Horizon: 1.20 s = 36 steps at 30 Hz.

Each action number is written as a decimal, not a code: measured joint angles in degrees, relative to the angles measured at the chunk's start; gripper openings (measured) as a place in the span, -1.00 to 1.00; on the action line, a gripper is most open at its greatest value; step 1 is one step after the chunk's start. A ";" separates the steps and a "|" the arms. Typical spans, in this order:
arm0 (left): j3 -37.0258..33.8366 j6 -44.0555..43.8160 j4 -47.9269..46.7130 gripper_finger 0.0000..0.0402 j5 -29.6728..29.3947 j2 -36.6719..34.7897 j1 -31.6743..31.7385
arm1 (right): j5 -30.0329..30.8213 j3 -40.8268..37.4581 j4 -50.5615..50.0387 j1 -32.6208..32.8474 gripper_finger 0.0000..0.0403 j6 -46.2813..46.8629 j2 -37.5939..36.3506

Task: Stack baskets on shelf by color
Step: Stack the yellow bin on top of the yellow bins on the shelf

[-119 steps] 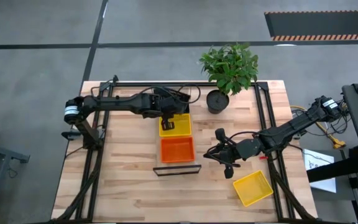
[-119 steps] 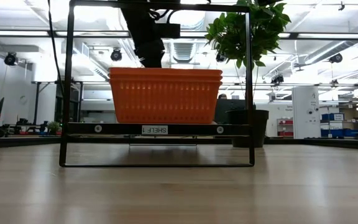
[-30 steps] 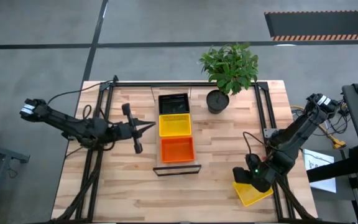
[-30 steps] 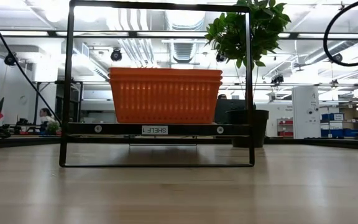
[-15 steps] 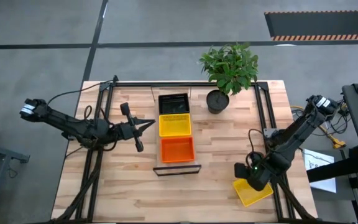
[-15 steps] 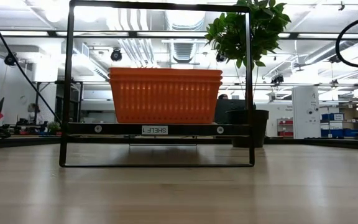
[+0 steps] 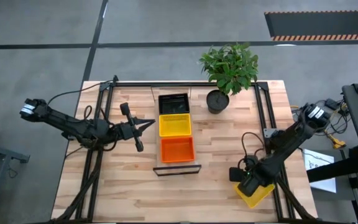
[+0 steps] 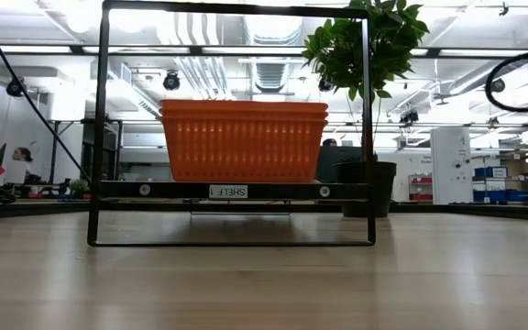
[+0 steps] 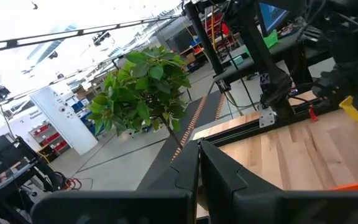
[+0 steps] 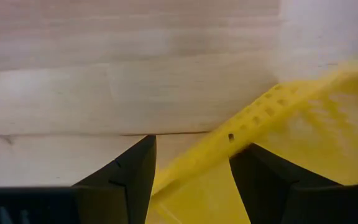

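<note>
On the shelf stand a black basket, a yellow basket and an orange-red basket, in a row from far to near. The low view shows the orange-red basket resting on the shelf's panel. A loose yellow basket lies on the table at the near right. My right gripper points down over its left side, open, with the basket's wall between the fingers. My left gripper hangs shut to the left of the shelf, holding nothing. My right gripper comes from above, and its open fingers stand one inside and one outside the loose yellow basket's wall. Whether either finger touches the wall, I cannot tell. The basket lies on the table.
A potted plant in a black pot stands at the far right of the shelf. Black frame rails run along the table's left and right sides. Bare wood lies at the near left.
My right gripper has sunk toward the loose yellow basket and shifted toward the table's near right corner. The basket has turned slightly; the shelf's baskets have stayed where they were.
</note>
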 joint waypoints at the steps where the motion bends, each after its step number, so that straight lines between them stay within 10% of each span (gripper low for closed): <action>1: 0.00 -0.01 0.03 -1.00 -0.01 0.05 0.02 | 0.00 0.00 0.70 0.00 -0.06 -0.48 0.71; 20: 0.00 -0.07 0.07 -1.00 -0.01 0.09 0.00 | -0.11 0.49 6.04 0.00 -0.93 -6.61 2.12; 36: 0.07 -0.32 0.57 -1.00 0.01 0.09 0.00 | 6.18 19.81 -16.09 -1.66 -0.96 -29.97 1.94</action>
